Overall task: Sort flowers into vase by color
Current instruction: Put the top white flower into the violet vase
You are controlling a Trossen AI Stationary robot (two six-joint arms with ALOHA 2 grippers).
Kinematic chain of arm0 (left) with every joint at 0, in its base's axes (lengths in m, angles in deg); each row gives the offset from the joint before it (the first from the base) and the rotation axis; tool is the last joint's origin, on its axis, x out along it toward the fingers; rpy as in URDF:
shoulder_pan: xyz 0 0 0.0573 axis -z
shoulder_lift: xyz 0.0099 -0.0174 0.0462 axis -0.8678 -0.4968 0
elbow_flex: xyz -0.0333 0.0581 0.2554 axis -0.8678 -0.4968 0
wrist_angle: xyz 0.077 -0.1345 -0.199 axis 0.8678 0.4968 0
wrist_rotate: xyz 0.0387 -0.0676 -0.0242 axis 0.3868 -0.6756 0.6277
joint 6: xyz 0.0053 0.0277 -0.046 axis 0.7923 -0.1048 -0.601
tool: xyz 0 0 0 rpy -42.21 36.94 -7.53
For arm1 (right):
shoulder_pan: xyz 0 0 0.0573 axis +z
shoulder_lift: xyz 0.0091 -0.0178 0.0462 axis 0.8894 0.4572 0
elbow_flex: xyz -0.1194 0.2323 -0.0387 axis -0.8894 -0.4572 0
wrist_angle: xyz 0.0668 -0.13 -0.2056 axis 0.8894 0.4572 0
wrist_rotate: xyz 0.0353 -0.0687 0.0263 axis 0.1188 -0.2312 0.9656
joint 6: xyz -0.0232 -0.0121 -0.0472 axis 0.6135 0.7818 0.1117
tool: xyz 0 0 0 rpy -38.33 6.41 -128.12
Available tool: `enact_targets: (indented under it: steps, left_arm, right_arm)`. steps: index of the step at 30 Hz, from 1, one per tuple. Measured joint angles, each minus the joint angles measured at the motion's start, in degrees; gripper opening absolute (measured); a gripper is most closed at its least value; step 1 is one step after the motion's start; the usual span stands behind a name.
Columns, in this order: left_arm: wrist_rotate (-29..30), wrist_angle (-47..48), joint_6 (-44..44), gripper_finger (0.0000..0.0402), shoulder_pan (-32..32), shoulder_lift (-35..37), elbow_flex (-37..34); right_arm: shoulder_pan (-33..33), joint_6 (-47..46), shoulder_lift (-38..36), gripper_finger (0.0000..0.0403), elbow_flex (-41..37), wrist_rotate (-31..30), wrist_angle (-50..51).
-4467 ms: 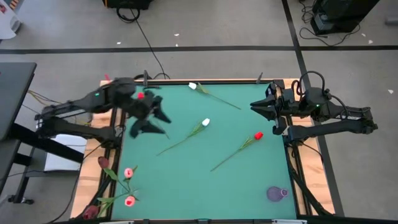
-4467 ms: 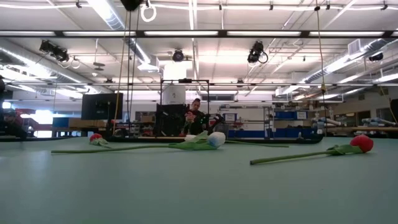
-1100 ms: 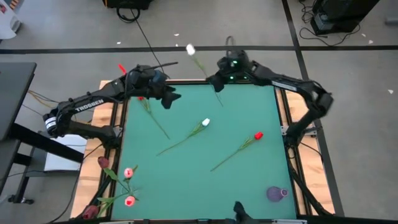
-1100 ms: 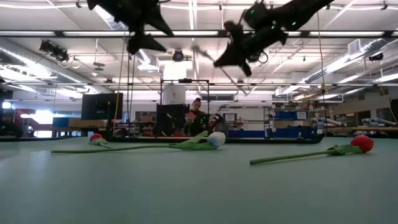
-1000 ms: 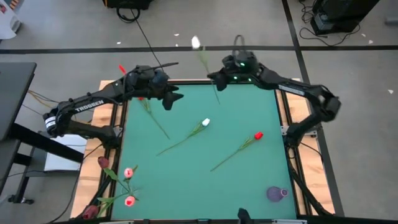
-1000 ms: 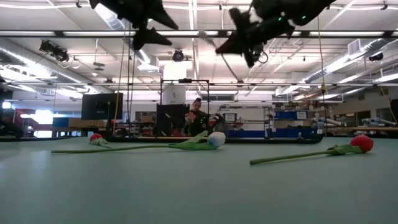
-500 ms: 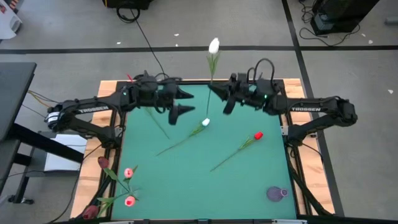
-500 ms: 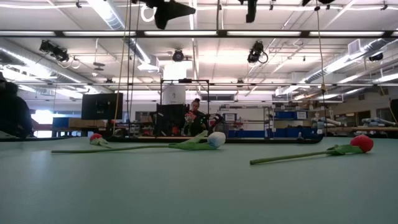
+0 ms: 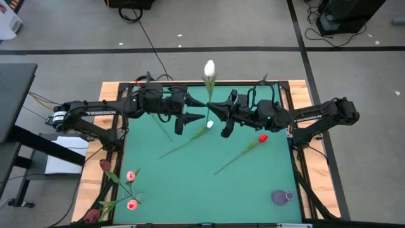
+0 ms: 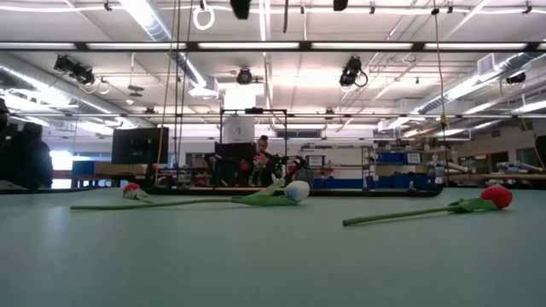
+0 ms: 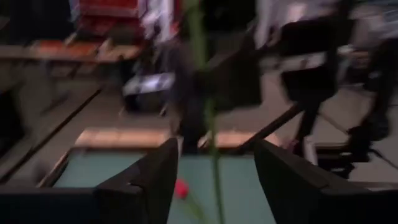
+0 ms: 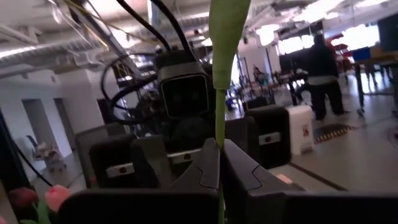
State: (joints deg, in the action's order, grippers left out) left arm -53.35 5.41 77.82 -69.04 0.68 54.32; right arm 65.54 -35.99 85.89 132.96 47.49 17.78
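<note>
My right gripper (image 9: 212, 109) hovers over the table's far middle, shut on a white tulip (image 9: 209, 67). My left gripper (image 9: 192, 111) faces it from the left, open. In the left wrist view the tulip's green stem (image 11: 211, 149) shows between my left gripper's (image 11: 214, 180) fingers; I see no touch. On the mat lie another white tulip (image 9: 209, 124), a red tulip (image 9: 262, 137), and a third flower's stem (image 9: 164, 132), whose head my left arm hides. The low view shows that red head (image 10: 130, 189). My right gripper (image 12: 217, 158) pinches the white tulip's stem (image 12: 219, 124) between its two fingers, around the middle of the stem. The fingers come level from the table's right and lie across it. The tulip is lifted clear and stands upright above the fingers, head on top.
A purple vase (image 9: 281, 197) stands near the near right corner. Pink (image 9: 131, 204) and dark red flowers (image 9: 104, 165) cluster at the near left edge. The near middle of the green mat (image 9: 190, 190) is bare. People move in the room beyond the table.
My right gripper has carried the white tulip from the far edge toward the table's middle, and the tulip now stands upright. My left gripper has moved right toward it. The flowers on the mat have stayed put.
</note>
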Motion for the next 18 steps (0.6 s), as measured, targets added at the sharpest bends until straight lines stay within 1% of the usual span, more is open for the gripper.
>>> enact_targets:
  steps: [3, 7, 9, 12, 14, 16, 18]
  left_arm:
    - [-3.9, -1.6, 2.2, 0.0188, 1.1, -1.1, 0.0]
    - [-3.7, -4.1, 2.2, 0.0170, 2.0, -2.2, 0.0]
    - [-2.5, -4.3, 2.0, 0.0165, 1.9, -2.3, 0.0]
    - [-1.0, -4.6, 2.0, 0.0157, 1.5, -2.3, 0.0]
    - [-1.0, -4.6, 2.0, 0.0152, 1.0, -2.3, 0.0]
    - [-0.9, -4.7, 1.9, 0.0139, 0.9, -2.3, 0.0]
    - [-0.9, -4.6, 1.8, 0.0115, 0.6, -2.3, 0.0]
  right_arm:
    - [0.6, 1.4, 0.4, 0.0008, 0.0, 0.1, -2.3]
    - [0.7, 2.1, 0.6, 0.0009, 0.0, 0.5, -3.0]
    - [0.6, 2.4, 0.6, 0.0009, 0.0, 0.7, -3.1]
    - [0.6, 3.0, 0.6, 0.0009, 0.0, 2.3, -3.0]
    - [0.5, 3.9, 0.6, 0.0009, 0.0, 3.5, -2.9]
    - [0.5, 4.5, 0.6, 0.0010, 0.0, 3.7, -2.7]
    - [0.5, 5.0, 0.6, 0.0015, 0.0, 4.1, -2.5]
